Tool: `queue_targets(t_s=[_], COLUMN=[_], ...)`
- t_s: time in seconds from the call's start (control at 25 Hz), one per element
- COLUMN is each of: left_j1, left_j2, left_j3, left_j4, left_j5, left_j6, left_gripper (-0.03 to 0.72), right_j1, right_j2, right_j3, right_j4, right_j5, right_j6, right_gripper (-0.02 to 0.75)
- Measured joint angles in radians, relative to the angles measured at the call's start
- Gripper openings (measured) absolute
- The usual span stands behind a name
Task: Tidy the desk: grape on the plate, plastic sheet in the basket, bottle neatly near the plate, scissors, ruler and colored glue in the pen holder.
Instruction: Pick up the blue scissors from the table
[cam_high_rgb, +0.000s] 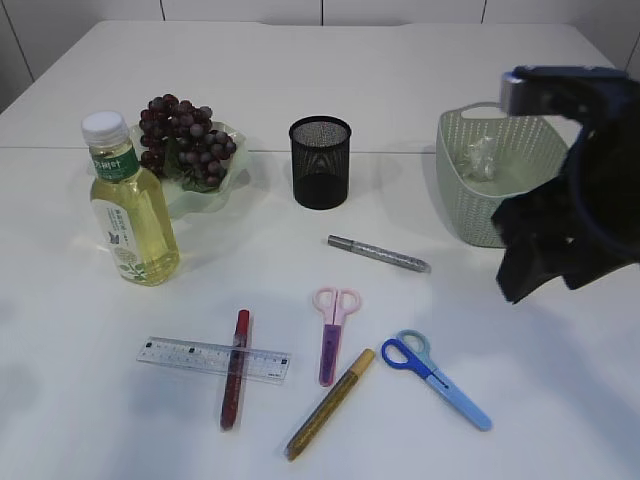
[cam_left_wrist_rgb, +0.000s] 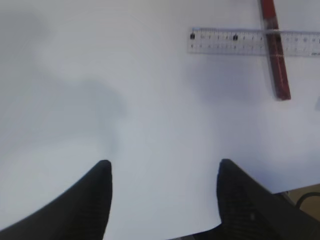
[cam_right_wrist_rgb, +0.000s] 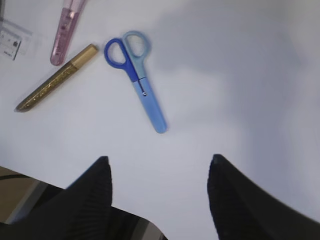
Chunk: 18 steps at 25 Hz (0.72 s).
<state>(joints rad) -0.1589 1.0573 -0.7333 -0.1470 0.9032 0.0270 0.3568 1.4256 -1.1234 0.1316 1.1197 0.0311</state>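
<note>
The grapes (cam_high_rgb: 183, 140) lie on the pale green plate (cam_high_rgb: 225, 192), with the bottle (cam_high_rgb: 130, 205) upright beside it. Crumpled plastic sheet (cam_high_rgb: 481, 158) sits inside the green basket (cam_high_rgb: 470, 205). The black mesh pen holder (cam_high_rgb: 320, 162) looks empty. On the table lie blue scissors (cam_high_rgb: 436, 378) (cam_right_wrist_rgb: 142, 90), pink scissors (cam_high_rgb: 333, 335), a clear ruler (cam_high_rgb: 212, 359) (cam_left_wrist_rgb: 252, 41) with red glue (cam_high_rgb: 235, 368) (cam_left_wrist_rgb: 276, 55) across it, gold glue (cam_high_rgb: 330, 403) (cam_right_wrist_rgb: 56, 78) and silver glue (cam_high_rgb: 378, 253). My left gripper (cam_left_wrist_rgb: 165, 167) is open over bare table. My right gripper (cam_right_wrist_rgb: 159, 162) is open, nearer than the blue scissors.
My right arm (cam_high_rgb: 570, 215) hangs high in front of the basket's right side. The table's near edge shows under both wrist cameras. The white tabletop (cam_high_rgb: 560, 400) stretches bare at the right front.
</note>
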Motion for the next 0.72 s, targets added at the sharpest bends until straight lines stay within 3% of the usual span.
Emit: queue_targets(t_s=[0.28,0.72], left_j1=[0.0,0.0], left_j2=[0.0,0.0], left_j3=[-0.032,-0.032], left_j4=[-0.004,-0.02], left_j5=[0.007,0.032], left_j6=[0.002,0.002], left_gripper=[0.477,0.475], right_j1=[0.15,0.165], right_j2=[0.196,0.43], right_j3=[-0.054,-0.11], right_j4=[-0.054,-0.132], right_j5=[-0.036,-0.089], right_j6=[0.026,-0.116], right_gripper=[0.477,0.446])
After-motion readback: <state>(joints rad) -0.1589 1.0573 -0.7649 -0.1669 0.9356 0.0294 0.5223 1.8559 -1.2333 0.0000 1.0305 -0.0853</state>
